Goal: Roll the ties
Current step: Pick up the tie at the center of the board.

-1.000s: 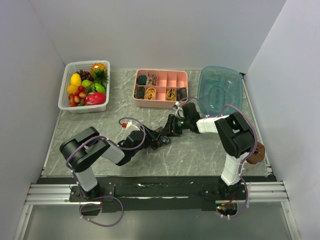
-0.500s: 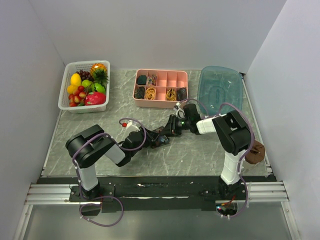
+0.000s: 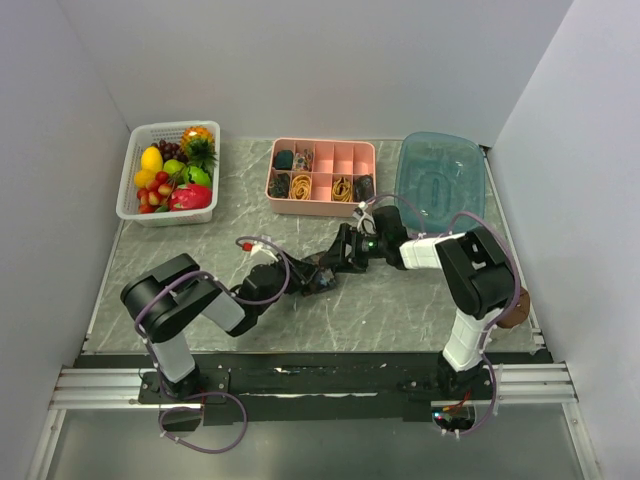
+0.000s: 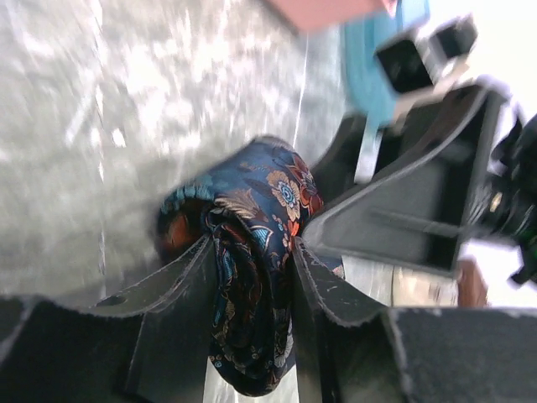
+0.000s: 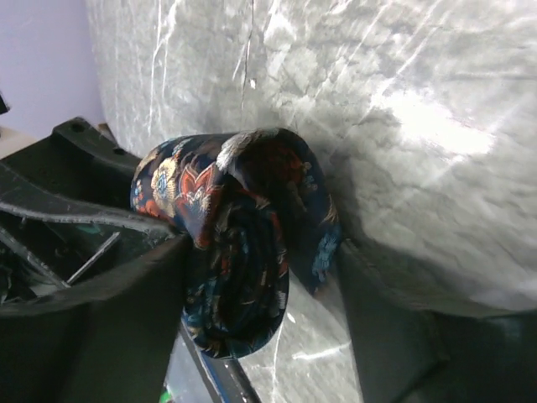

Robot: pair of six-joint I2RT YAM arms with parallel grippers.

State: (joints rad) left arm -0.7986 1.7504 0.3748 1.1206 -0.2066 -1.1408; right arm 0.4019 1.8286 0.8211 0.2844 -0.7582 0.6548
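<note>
The left gripper has stayed in about the same place since half a second earlier, and the right gripper has been let out wider. A white basket of fruit is seen at far left. At the middle of the marble table, the left gripper is clamped on the rolled tie, both fingers pressed to its sides. From the right, the same roll is bracketed by the right gripper, jaws apart, one finger touching the fabric. Farther back, a pink divided tray and, rightmost, a blue tub are shown.
</note>
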